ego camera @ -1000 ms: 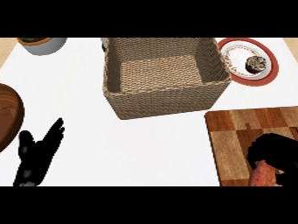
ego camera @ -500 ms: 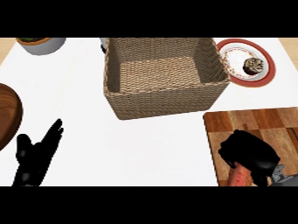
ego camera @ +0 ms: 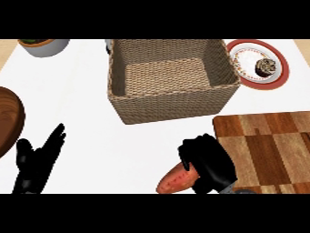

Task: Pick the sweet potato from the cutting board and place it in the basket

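Right hand (ego camera: 209, 164) curled round sweet potato (ego camera: 174, 181)

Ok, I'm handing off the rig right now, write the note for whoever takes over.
Right hand: shut on the sweet potato, now off the cutting board, over the white counter left of it.
Left hand: open, resting at lower left.
Basket: nothing visible inside, beyond and slightly left of the right hand.
Done: pick.
Left: carry it forward over the rim, release inside.
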Controlling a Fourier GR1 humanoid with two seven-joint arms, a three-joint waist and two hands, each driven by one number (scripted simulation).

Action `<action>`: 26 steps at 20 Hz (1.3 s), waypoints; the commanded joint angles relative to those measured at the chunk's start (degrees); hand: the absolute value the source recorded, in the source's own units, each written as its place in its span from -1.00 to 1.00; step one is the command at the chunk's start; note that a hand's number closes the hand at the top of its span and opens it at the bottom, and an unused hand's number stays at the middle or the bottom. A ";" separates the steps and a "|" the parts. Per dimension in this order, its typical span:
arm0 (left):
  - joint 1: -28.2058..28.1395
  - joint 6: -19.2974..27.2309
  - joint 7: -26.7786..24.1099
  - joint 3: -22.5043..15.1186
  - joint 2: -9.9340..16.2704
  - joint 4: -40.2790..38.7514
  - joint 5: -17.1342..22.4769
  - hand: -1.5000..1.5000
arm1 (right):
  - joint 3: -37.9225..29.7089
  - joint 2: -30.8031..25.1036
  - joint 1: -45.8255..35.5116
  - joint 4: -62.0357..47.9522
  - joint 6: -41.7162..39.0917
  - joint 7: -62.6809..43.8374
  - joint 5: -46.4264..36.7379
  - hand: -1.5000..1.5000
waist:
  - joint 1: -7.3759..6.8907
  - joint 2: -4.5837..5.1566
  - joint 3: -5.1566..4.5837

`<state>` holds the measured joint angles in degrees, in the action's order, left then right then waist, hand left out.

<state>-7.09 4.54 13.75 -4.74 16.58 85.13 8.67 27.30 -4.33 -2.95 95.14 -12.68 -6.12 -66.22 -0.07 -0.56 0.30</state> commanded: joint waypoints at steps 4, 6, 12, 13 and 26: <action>-1.32 -0.56 1.38 -1.37 -0.85 -2.55 -0.12 0.00 | 7.53 4.22 -2.30 10.71 18.49 -16.80 13.01 1.00 | -1.42 0.30 -0.11; -0.71 -0.38 1.48 -1.30 -0.73 -2.82 -0.44 0.00 | 9.78 4.26 -4.68 13.72 22.97 -22.93 14.22 1.00 | -1.60 0.21 -0.30; -0.54 -0.48 1.39 -1.54 -1.07 -3.52 -0.68 0.00 | 12.74 4.31 -17.04 16.01 29.61 -45.28 8.59 1.00 | -2.11 -0.01 -0.74; 0.38 -0.11 1.97 -1.57 -0.96 -3.97 -1.18 0.00 | 12.19 4.31 -20.38 15.70 30.34 -48.40 8.09 1.00 | -2.05 0.18 -0.72; 2.06 -2.05 2.60 -0.53 -0.12 -4.93 -0.35 0.00 | -2.14 4.31 -57.46 -2.11 24.51 -71.18 12.38 1.00 | -2.65 0.71 -0.55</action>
<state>-4.67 3.45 14.55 -5.73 16.14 83.60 7.60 28.74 -0.41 -51.16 99.68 12.60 -65.77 -56.14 -2.75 -0.45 0.15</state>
